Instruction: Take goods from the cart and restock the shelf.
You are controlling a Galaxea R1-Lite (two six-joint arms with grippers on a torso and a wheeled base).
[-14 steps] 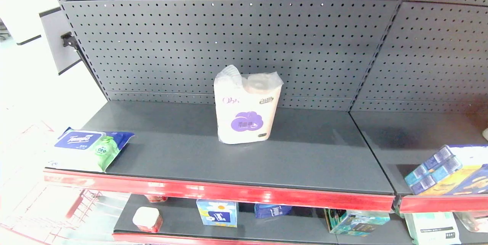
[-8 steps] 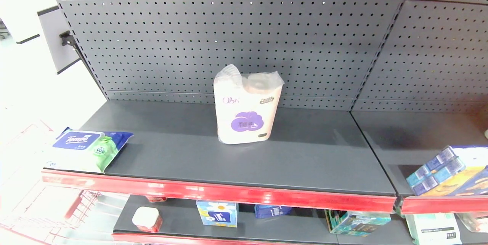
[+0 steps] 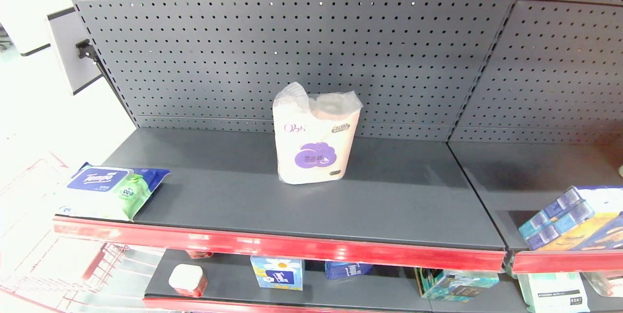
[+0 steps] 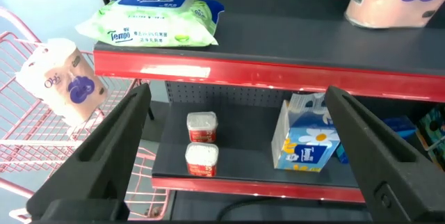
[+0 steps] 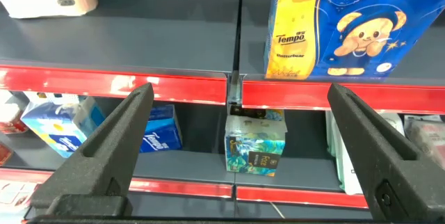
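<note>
The shelf [image 3: 389,196] takes up the head view from 9 to 3 o'clock, its upper board mostly bare. The red wire cart [image 3: 100,258] stands off the shelf's left end, at about 8 o'clock in that view. One shelved roll pack [image 3: 315,142] stands upright near the middle of the board, close to the pegboard back. A flat wipes pack [image 3: 109,191] lies at the front left corner, at about 9 o'clock, touching the red lip.

The thing to fetch is the cart roll pack [image 4: 61,78]. It sits inside the wire basket with its long axis roughly upright, leaning a little.

The left claw [image 4: 237,90] is spread wide and carries nothing. It faces the shelf's front edge below the wipes pack. The right claw [image 5: 240,88] is also spread and empty. It faces the joint between the two shelf bays, towards 4 o'clock of the head view.

My judgement is that the left arm is much the nearer, because the cart lies on its side. The coming move turns on swinging that claw from 12 o'clock, the shelf, round towards 9 o'clock. It should then close across the pack's short width, not along its height.
</note>
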